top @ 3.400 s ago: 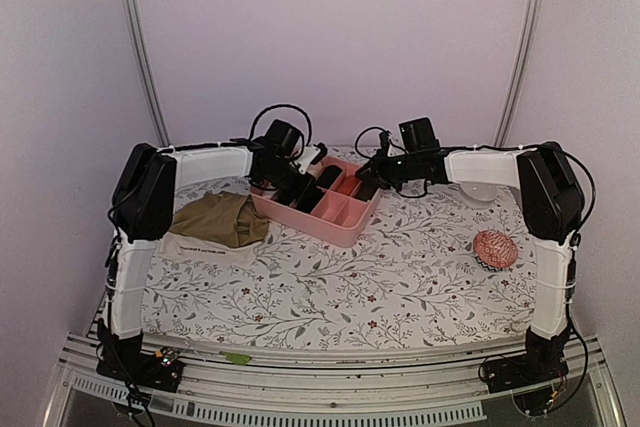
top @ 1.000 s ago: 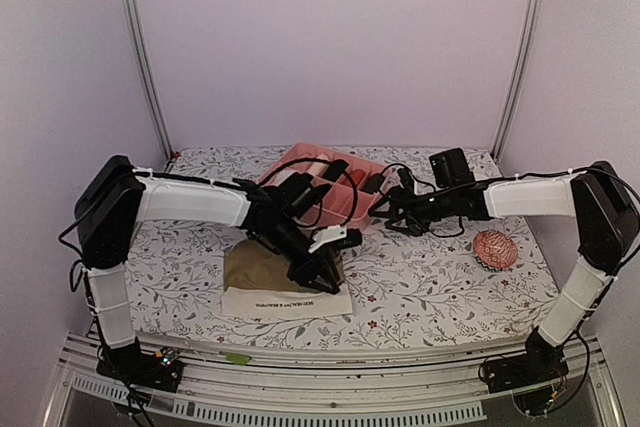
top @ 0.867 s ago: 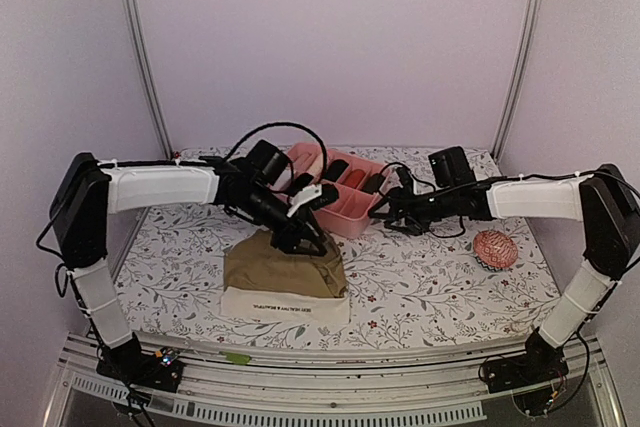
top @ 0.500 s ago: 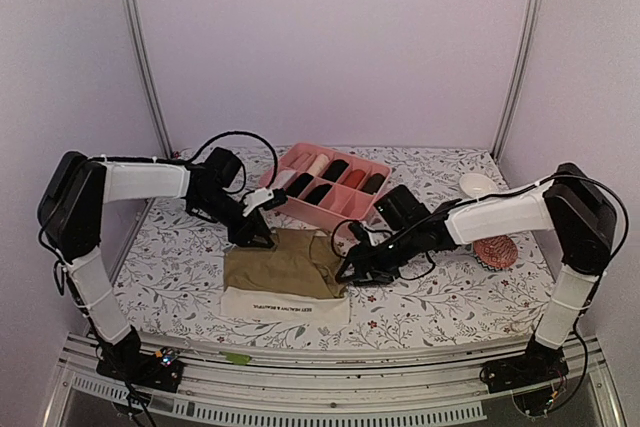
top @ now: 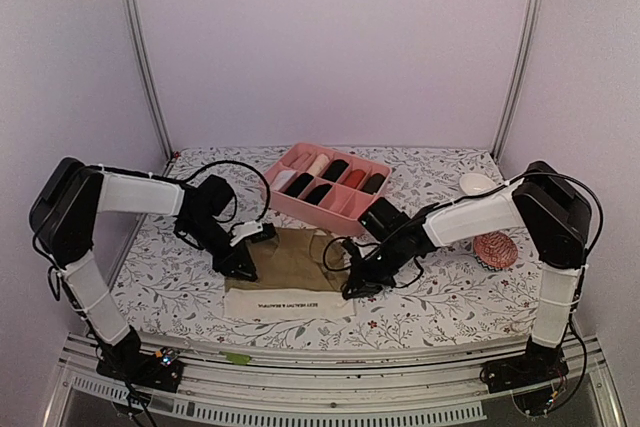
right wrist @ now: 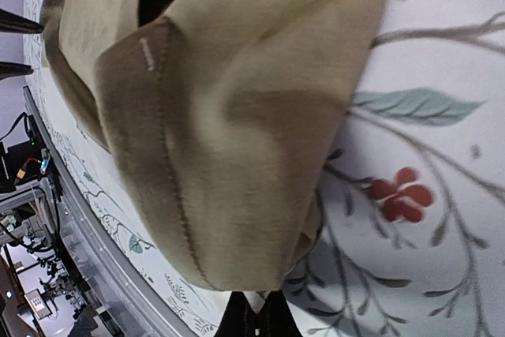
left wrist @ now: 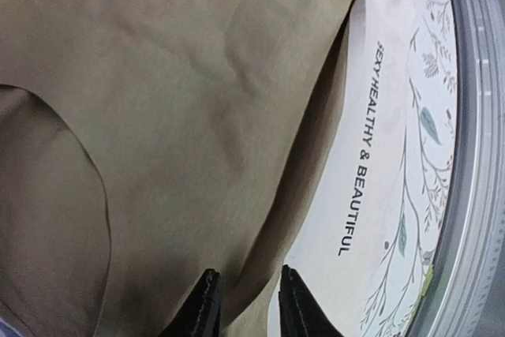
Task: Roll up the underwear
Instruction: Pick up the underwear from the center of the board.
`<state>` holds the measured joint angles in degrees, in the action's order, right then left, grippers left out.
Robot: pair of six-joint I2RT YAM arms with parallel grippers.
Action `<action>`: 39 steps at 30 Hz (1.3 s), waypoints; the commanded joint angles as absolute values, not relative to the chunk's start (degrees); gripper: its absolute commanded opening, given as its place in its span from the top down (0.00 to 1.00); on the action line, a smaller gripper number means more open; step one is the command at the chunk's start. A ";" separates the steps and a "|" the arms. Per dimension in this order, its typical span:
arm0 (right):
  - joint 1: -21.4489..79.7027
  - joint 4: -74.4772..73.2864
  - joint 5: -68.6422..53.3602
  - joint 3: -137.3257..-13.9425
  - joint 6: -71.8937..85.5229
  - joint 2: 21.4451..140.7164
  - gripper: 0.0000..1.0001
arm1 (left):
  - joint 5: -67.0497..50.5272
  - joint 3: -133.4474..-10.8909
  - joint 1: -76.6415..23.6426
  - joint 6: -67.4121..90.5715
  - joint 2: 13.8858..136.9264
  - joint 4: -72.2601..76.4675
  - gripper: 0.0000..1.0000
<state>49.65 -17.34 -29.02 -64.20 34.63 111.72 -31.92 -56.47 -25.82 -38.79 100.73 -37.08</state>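
The olive-brown underwear [top: 292, 259] lies flat at the front middle of the table, its cream printed waistband [top: 288, 303] toward me. My left gripper [top: 243, 265] is low at its left edge; in the left wrist view the gripper [left wrist: 247, 305] is open, its jaws a little apart astride a fold of the olive fabric [left wrist: 158, 116] beside the waistband [left wrist: 371, 155]. My right gripper [top: 351, 283] is at the right edge. In the right wrist view it [right wrist: 256, 317] is shut on the underwear's edge [right wrist: 237, 116], which is lifted and curled over. Dark rolls [top: 335, 169] lie in the pink box.
The pink divided box [top: 322, 210] stands behind the underwear at mid table. The red-and-white patterned ball [top: 497, 247] lies at the right, a small white bowl [top: 478, 184] behind it. The table's metal front rail runs close below the waistband.
The underwear was brought from the left to the front middle and laid flat. Since half a second ago my left gripper dropped to its left edge and my right gripper shifted slightly nearer at its right edge.
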 commanded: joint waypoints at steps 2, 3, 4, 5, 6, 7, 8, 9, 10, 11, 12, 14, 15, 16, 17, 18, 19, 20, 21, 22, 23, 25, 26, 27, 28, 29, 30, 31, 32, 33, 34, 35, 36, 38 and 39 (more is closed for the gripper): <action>43.64 -17.67 -26.45 -63.53 34.09 108.25 1.00 | -37.70 -58.05 -21.19 -28.26 93.47 -35.78 0.65; 42.67 -17.22 -26.85 -62.99 34.10 107.12 1.00 | -37.41 -56.95 -20.73 -29.19 91.59 -36.37 0.63; 41.85 -16.90 -27.41 -62.41 34.04 106.12 1.00 | -37.01 -55.63 -20.59 -31.29 89.35 -37.21 0.63; 41.01 -16.69 -27.90 -61.88 34.02 105.17 1.00 | -36.52 -54.07 -20.59 -34.13 87.17 -38.16 0.62; 40.30 -16.37 -28.45 -61.33 34.01 104.33 1.00 | -36.14 -52.37 -20.62 -36.97 85.07 -38.87 0.62; 39.60 -16.21 -28.82 -60.67 34.01 103.71 1.00 | -35.86 -50.53 -20.64 -40.11 83.07 -39.45 0.62; 38.96 -16.20 -28.92 -60.12 33.95 103.24 1.00 | -35.88 -48.74 -20.72 -43.40 81.15 -40.07 0.62; 38.41 -16.18 -28.85 -59.49 33.64 103.09 1.00 | -35.82 -47.08 -21.12 -47.07 79.24 -40.34 0.62; 37.76 -16.18 -28.81 -58.80 33.37 103.07 1.00 | -35.45 -45.35 -21.95 -51.58 77.59 -40.30 0.62; 37.10 -16.20 -28.81 -58.43 33.26 103.29 1.00 | -34.89 -43.69 -23.26 -54.08 76.06 -39.61 0.62; 36.55 -16.14 -29.09 -58.29 33.11 103.66 1.00 | -33.96 -41.32 -24.98 -55.91 74.77 -38.21 0.62; 36.14 -16.12 -29.56 -58.97 32.98 104.70 1.00 | -31.51 -38.81 -29.38 -58.23 73.41 -34.99 0.62; 36.13 -16.23 -29.59 -59.38 32.77 105.23 1.00 | -30.67 -37.94 -31.60 -58.99 73.29 -33.58 0.63; 36.12 -16.32 -29.64 -59.67 32.59 105.67 1.00 | -29.88 -37.52 -34.01 -59.16 73.53 -32.10 0.63; 36.11 -16.40 -29.70 -59.89 32.61 105.94 1.00 | -29.53 -37.37 -36.76 -59.04 73.83 -30.75 0.64; 36.14 -16.38 -29.78 -59.92 32.61 106.03 1.00 | -29.49 -37.40 -38.28 -58.73 74.55 -29.10 0.64; 36.14 -16.35 -29.71 -59.85 32.77 105.98 1.00 | -29.71 -37.50 -39.55 -58.41 75.14 -27.91 0.65; 36.12 -16.36 -29.64 -59.71 32.92 105.73 1.00 | -29.72 -37.55 -40.92 -58.17 75.86 -26.88 0.65; 36.12 -16.32 -29.61 -59.62 33.08 105.53 1.00 | -29.41 -37.54 -42.25 -58.20 76.48 -25.80 0.65; 36.13 -16.27 -29.66 -59.59 33.33 105.40 1.00 | -28.75 -37.48 -43.91 -58.53 77.26 -24.69 0.66; 36.12 -16.26 -29.78 -59.66 33.42 105.24 1.00 | -27.81 -37.26 -45.40 -58.75 77.94 -23.30 0.66; 36.12 -16.23 -30.00 -59.82 33.70 104.97 1.00 | -26.67 -37.05 -47.85 -59.31 79.64 -20.70 0.68; 36.12 -16.04 -30.16 -59.87 33.86 104.80 1.00 | -26.12 -37.19 -48.67 -59.54 80.72 -19.77 0.69; 36.15 -15.82 -30.42 -60.01 34.05 104.70 1.00 | -25.61 -37.44 -49.19 -59.63 82.04 -19.07 0.70; 36.13 -15.56 -30.58 -60.02 34.09 104.48 1.00 | -25.20 -37.78 -49.48 -59.67 83.26 -18.48 0.71; 36.08 -15.23 -30.78 -59.98 34.46 104.20 1.00 | -24.47 -38.00 -49.69 -59.61 84.60 -17.64 0.72; 36.12 -14.83 -31.21 -59.95 34.74 103.86 1.00 | -23.70 -38.12 -49.81 -59.64 86.31 -16.80 0.72; 36.12 -14.40 -31.63 -59.92 34.92 103.48 1.00 | -22.28 -38.26 -49.95 -59.86 87.56 -16.49 0.72; 36.17 -13.89 -32.13 -59.83 35.14 103.09 1.00 | -21.26 -38.39 -50.02 -60.00 88.86 -16.33 0.72; 36.13 -13.43 -32.49 -59.69 35.49 102.68 1.00 | -20.32 -38.47 -50.15 -59.98 89.77 -16.05 0.74; 36.12 -12.79 -32.92 -59.56 35.77 102.15 1.00 | -19.55 -38.45 -50.13 -59.65 90.26 -15.70 0.82; 36.08 -11.99 -33.56 -59.36 36.13 101.53 1.00 | -19.05 -38.52 -50.10 -58.98 90.23 -15.39 0.89; 35.97 -11.30 -34.06 -59.10 36.43 100.78 1.00 | -18.94 -38.81 -50.02 -57.87 89.69 -15.37 0.95; 35.59 -9.93 -35.24 -58.44 37.30 98.87 1.00 | -20.71 -40.11 -49.27 -55.26 87.22 -16.80 1.00; 35.38 -9.21 -35.73 -58.02 38.00 97.57 1.00 | -22.78 -40.89 -48.66 -54.08 85.37 -18.20 1.00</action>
<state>36.18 -13.76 -32.40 -59.16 35.79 102.89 -21.76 -38.54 -49.50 -57.89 88.86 -16.84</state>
